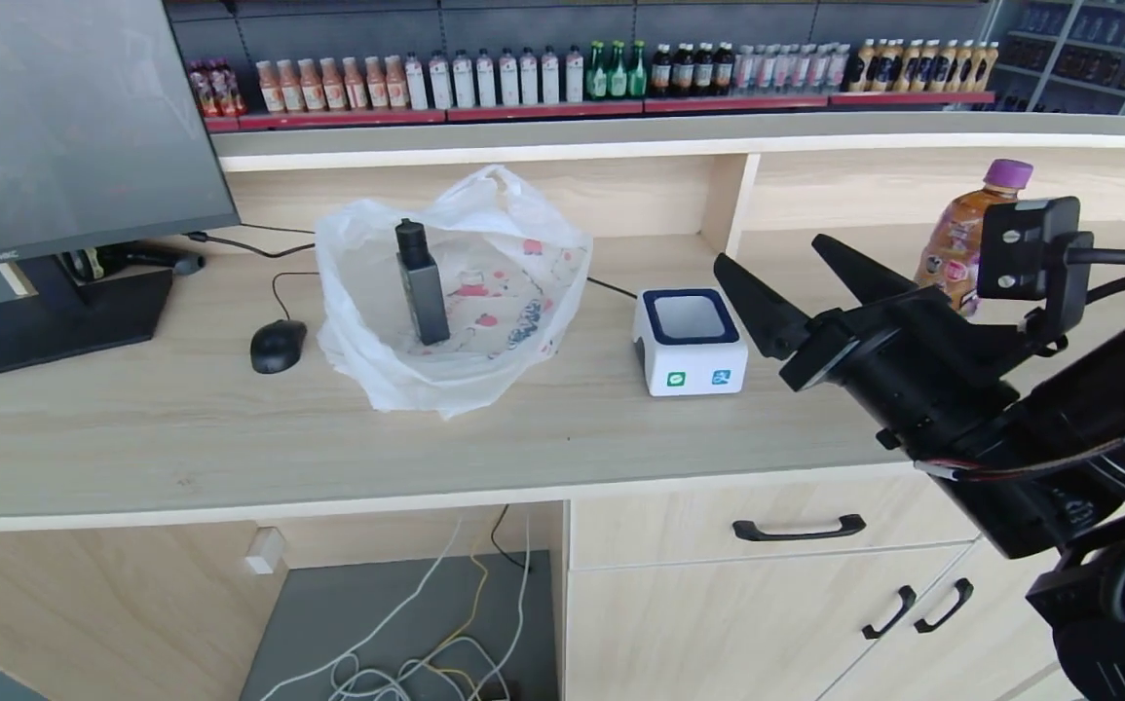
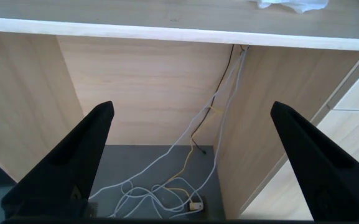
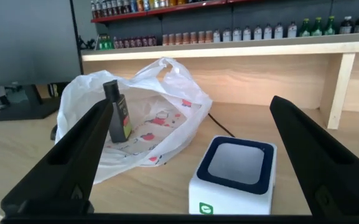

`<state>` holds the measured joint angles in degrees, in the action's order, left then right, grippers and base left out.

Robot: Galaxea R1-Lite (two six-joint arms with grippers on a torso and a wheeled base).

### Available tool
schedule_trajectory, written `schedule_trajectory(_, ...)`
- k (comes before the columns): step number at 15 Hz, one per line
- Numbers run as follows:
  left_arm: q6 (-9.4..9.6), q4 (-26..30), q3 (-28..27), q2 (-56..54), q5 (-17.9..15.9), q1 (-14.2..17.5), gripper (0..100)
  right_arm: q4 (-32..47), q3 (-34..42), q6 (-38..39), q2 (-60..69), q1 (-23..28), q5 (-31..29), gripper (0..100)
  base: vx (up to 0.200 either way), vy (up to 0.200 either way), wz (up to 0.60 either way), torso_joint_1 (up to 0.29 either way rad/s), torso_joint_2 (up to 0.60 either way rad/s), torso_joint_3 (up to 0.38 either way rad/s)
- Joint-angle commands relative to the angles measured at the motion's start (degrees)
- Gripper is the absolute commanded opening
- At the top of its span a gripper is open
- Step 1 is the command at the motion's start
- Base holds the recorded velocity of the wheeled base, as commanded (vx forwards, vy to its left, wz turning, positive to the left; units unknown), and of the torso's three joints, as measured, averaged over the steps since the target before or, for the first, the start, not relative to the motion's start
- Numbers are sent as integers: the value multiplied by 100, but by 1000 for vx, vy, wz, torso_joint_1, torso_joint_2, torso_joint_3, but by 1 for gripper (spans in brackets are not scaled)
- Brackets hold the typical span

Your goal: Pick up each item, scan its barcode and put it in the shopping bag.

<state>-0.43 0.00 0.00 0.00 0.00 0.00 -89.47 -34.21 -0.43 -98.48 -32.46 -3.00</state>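
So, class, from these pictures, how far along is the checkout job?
Done: one dark bottle stands inside the shopping bag. In hand: nothing; the right hand is open and empty near the scanner, the left hand open below the counter edge. Left: the orange drink bottle standing on the counter, not yet bagged.

Open counter (image 1: 231,458) runs along the front edge. The mouse (image 1: 278,345), bag (image 1: 523,282) and scanner (image 1: 690,341) stand behind, a gap between bag and scanner.

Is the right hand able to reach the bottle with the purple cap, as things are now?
Probably yes, after turning. The right hand is open and the bottle stands alone on the counter, but the hand points toward the scanner, with the bottle beside its wrist.
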Motion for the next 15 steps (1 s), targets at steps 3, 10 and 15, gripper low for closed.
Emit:
schedule_trajectory(3,-10,0,0,0,0,0,100,-9,-33,-1,-84,3,1,100,0,-200,0,-2,2,1)
schedule_trajectory(10,-10,0,0,0,0,0,100,-9,-33,-1,-154,3,1,100,0,-200,0,7,3,4)
schedule_trajectory(15,-10,0,0,0,0,0,100,-9,11,-1,-295,-6,1,100,0,-200,0,0,1,4)
